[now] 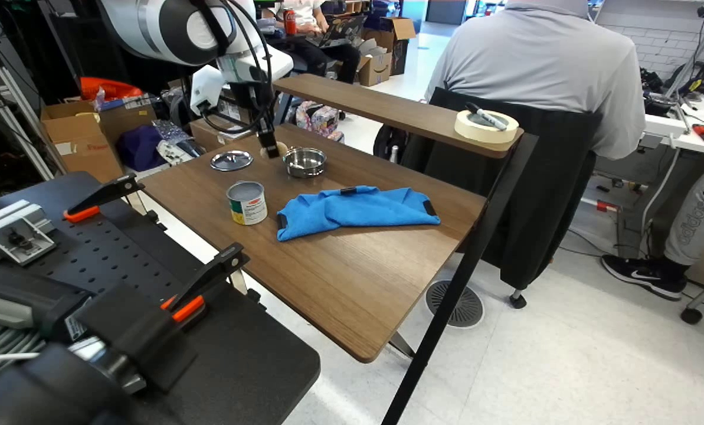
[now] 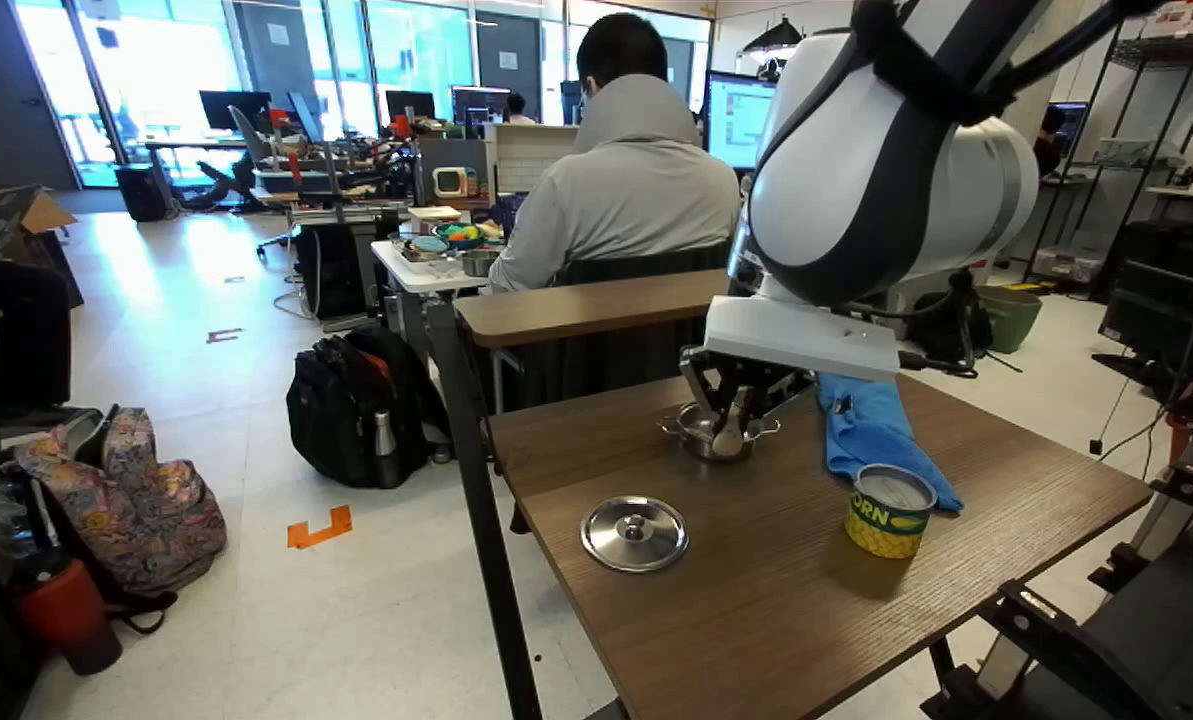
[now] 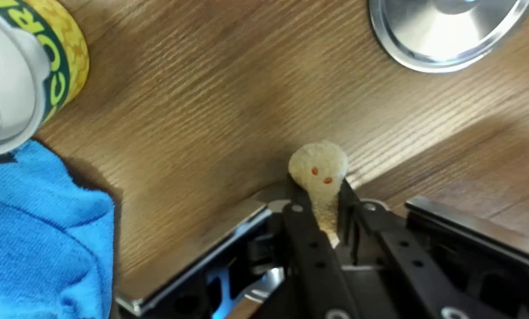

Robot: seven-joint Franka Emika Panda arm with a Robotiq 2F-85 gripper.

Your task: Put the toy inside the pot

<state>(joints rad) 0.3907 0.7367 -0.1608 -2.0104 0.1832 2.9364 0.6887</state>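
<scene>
A: Desk (image 1: 352,283). Room to move?
B: Tight along the long edge by the raised shelf (image 1: 381,109); bare wood opens up toward the opposite edge. Correct that way.
A: Blue cloth (image 1: 357,212)?
B: Bunched, likely off the carry path.
A: Tool (image 3: 321,192)?
B: Nearly closed, a narrow pinch, loaded.
A: Corn tin (image 2: 886,515), pot (image 1: 305,164), lid (image 1: 228,162)?
B: Tin stands apart. Pot uncovered, lid flat on the wood, apart.
A: Smallest, the toy (image 3: 318,166)?
B: Held in that pinch, end with 2 orange marks sticking out. On the pot's lid side, over the rim or just short; can't tell which. 3 moves: raise above the rim, shift away from the lid to mid-pot, lower inside before releasing.
</scene>
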